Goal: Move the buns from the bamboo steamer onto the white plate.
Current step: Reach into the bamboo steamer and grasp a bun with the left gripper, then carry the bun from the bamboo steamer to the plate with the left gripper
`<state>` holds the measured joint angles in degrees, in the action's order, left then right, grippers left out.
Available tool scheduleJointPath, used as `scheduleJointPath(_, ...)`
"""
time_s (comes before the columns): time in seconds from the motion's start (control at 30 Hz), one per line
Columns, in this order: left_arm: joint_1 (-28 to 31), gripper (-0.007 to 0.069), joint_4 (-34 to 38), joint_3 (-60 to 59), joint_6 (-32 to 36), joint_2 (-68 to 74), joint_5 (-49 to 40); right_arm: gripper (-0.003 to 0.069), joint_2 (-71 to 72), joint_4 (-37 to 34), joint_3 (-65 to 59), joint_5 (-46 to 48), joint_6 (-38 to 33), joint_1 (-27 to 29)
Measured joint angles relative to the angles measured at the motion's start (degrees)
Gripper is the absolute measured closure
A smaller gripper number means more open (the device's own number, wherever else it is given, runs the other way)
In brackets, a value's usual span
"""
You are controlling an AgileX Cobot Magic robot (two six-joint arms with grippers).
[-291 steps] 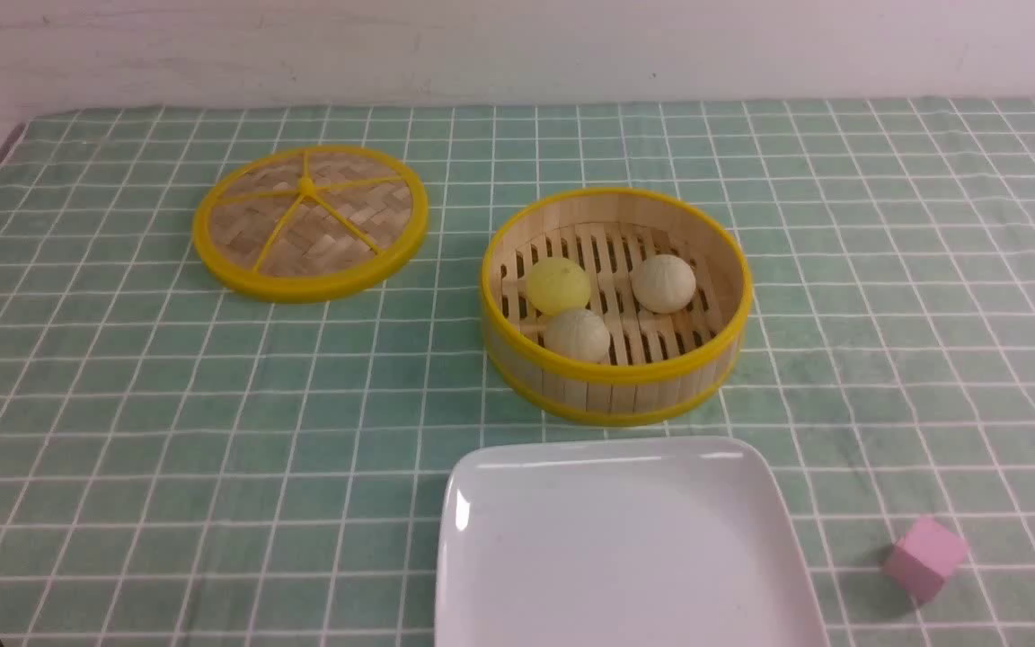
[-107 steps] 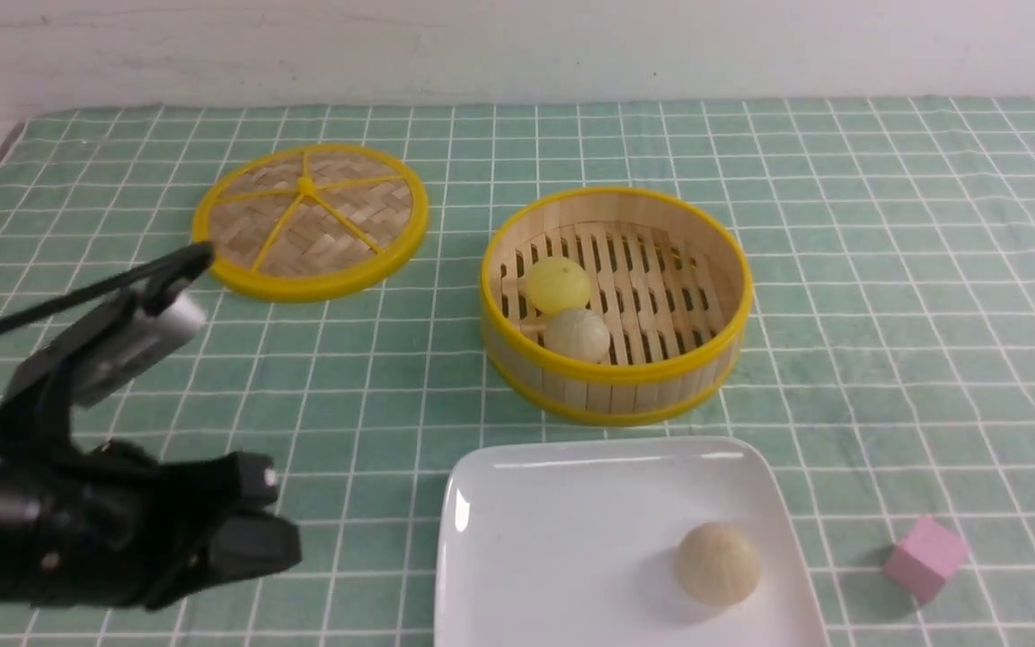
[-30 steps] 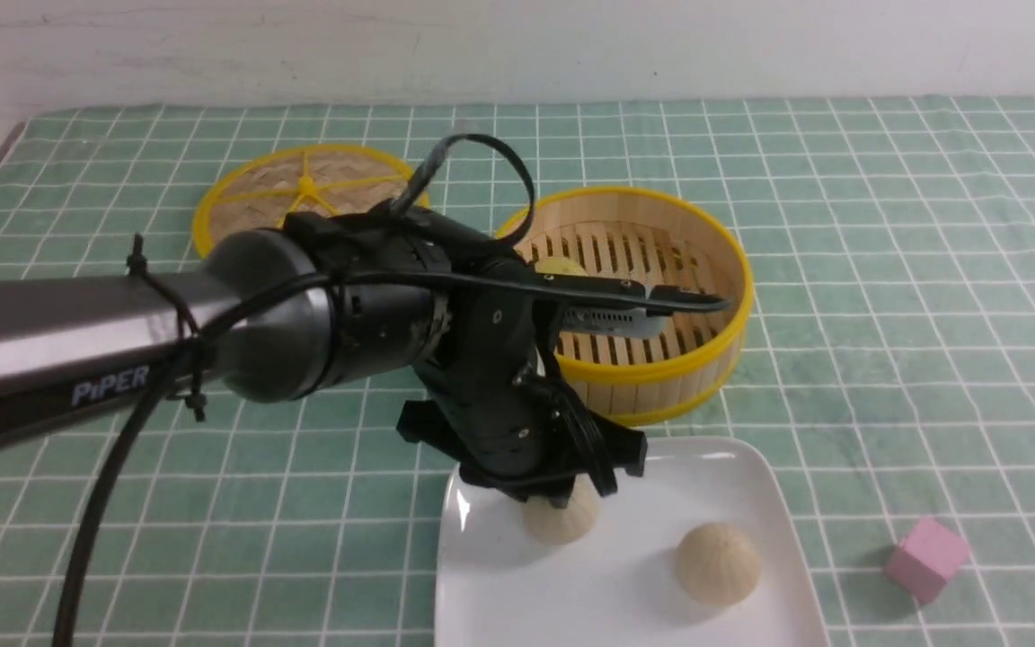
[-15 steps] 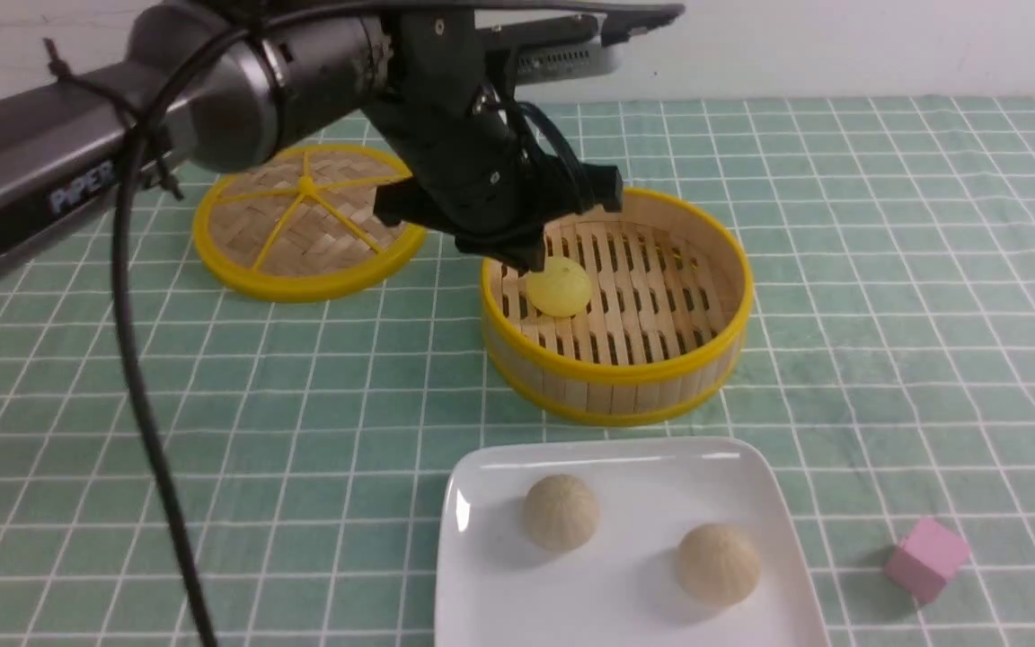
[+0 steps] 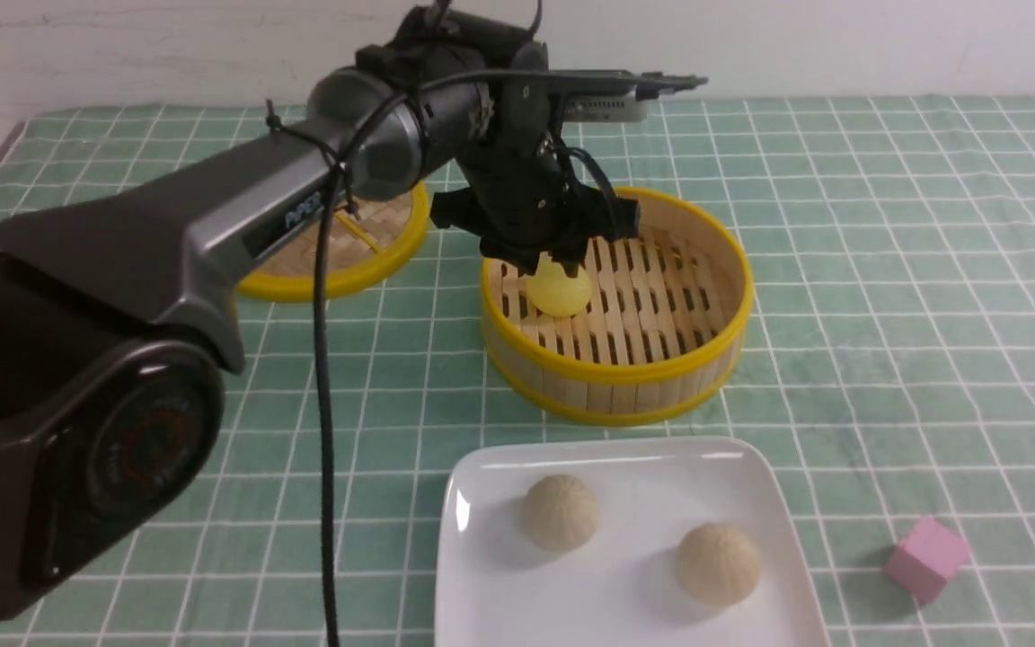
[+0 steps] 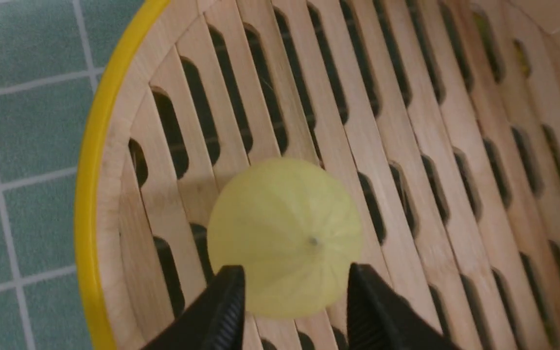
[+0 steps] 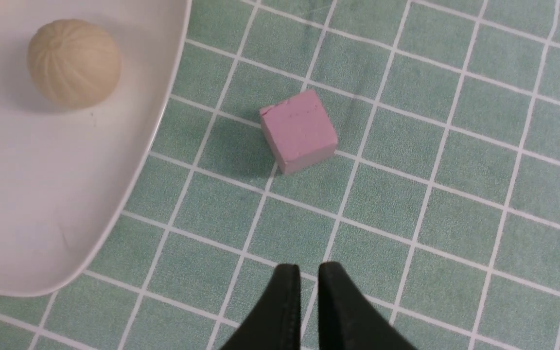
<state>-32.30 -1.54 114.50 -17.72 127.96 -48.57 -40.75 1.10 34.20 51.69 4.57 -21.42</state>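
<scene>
One pale yellow bun (image 5: 559,292) (image 6: 285,238) lies on the slatted floor of the bamboo steamer (image 5: 625,373) (image 6: 88,194), near its left wall. My left gripper (image 5: 555,265) (image 6: 295,291) hangs open just over this bun, its two black fingertips straddling the bun's near edge. Two beige buns (image 5: 561,512) (image 5: 719,563) rest apart on the white plate (image 5: 625,454) (image 7: 42,194); one of them (image 7: 73,62) shows in the right wrist view. My right gripper (image 7: 309,284) is shut on nothing, low over the cloth, and is out of the front view.
A pink cube (image 5: 924,557) (image 7: 299,130) sits on the green checked cloth right of the plate, ahead of my right gripper. The flat woven lid (image 5: 387,234) lies left of the steamer, largely hidden behind my left arm, which spans the left half of the table.
My left gripper left the second beige bun on the plate, rose, swung back over the steamer and has now dropped onto the yellow bun. My right gripper has closed further and risen a little.
</scene>
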Motion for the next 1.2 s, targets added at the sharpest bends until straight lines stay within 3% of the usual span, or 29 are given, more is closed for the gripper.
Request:
scheduleJointPath(0.13,0.00,0.0314,-0.56,0.00,-0.17,1.98,2.04,0.0573,0.00,0.00,0.00,0.00,0.00,0.00)
scheduleJointPath(0.27,0.00,0.0560,-0.76,0.26,-0.17,2.35,1.29,0.0573,0.00,0.00,0.00,0.00,0.00,0.00)
scheduleJointPath(0.33,0.00,0.0593,-0.76,0.46,-0.03,1.95,0.08,0.0571,0.00,0.00,0.00,0.00,0.00,0.00)
scheduleJointPath(0.47,0.00,0.0602,-0.46,1.36,0.67,-0.81,-4.43,0.0566,0.00,-0.18,0.00,0.00,0.00,0.00)
scheduleJointPath(0.77,0.00,0.0602,-0.14,2.89,8.02,-24.49,-20.99,0.0554,0.00,-0.18,0.00,0.00,0.00,0.00)
scheduleJointPath(0.87,0.00,0.0602,-0.32,-0.43,9.39,-30.45,-22.29,0.0550,0.00,-0.32,0.00,-0.06,0.00,0.00)
scheduleJointPath(0.97,0.00,0.0602,2.54,-11.71,10.06,-38.99,-22.58,0.0547,0.00,-0.38,0.00,-0.06,0.00,0.00)
scheduleJointPath(1.2,0.00,0.0602,21.54,-42.39,12.57,-47.83,-15.75,0.0543,0.00,-0.38,0.00,-0.23,0.00,0.00)
